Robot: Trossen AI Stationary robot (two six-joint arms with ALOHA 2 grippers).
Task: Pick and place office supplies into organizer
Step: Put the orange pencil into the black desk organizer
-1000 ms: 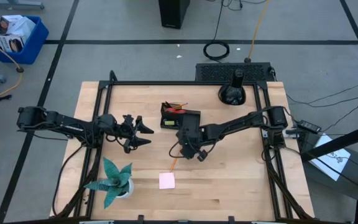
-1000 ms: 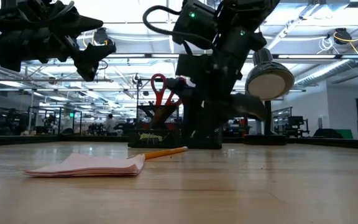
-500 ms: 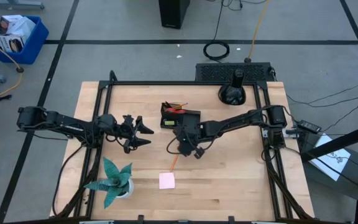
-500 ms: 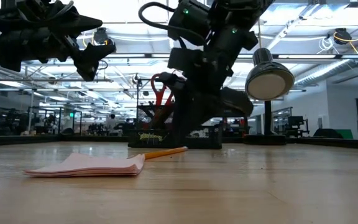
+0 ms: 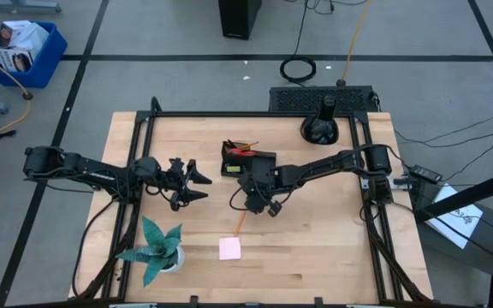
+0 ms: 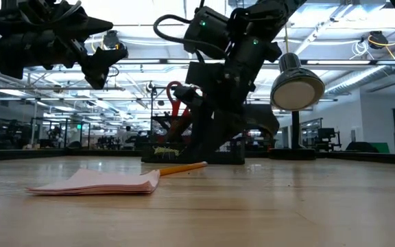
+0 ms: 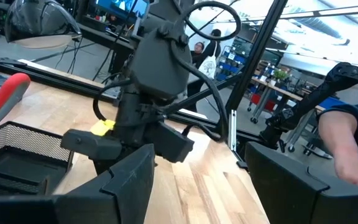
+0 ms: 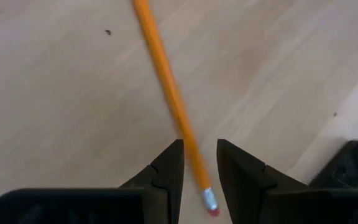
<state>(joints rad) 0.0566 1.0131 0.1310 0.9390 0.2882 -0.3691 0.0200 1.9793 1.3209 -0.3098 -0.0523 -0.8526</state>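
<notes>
Just in front of our organizer (image 5: 245,160), the orange pencil (image 8: 169,93) lies flat on the table (image 5: 315,248). Our right gripper (image 8: 196,167) hangs over its eraser end, fingers parted around it without pinching. Our left gripper (image 5: 197,185) waits open, well to the organizer's left.

Orange pencil (image 8: 166,87) lies flat on the bare wood, pink eraser end toward the organizer, just in front of it. Black mesh organizer (image 5: 248,159) sits mid-worktop toward the far side, upright; red-handled scissors (image 6: 175,96) stand in it, handles up. Small yellow piece (image 5: 232,171) at its front left compartment. Pink sticky-note pad (image 5: 229,248) lies flat near the front edge, well apart from the organizer.
</notes>
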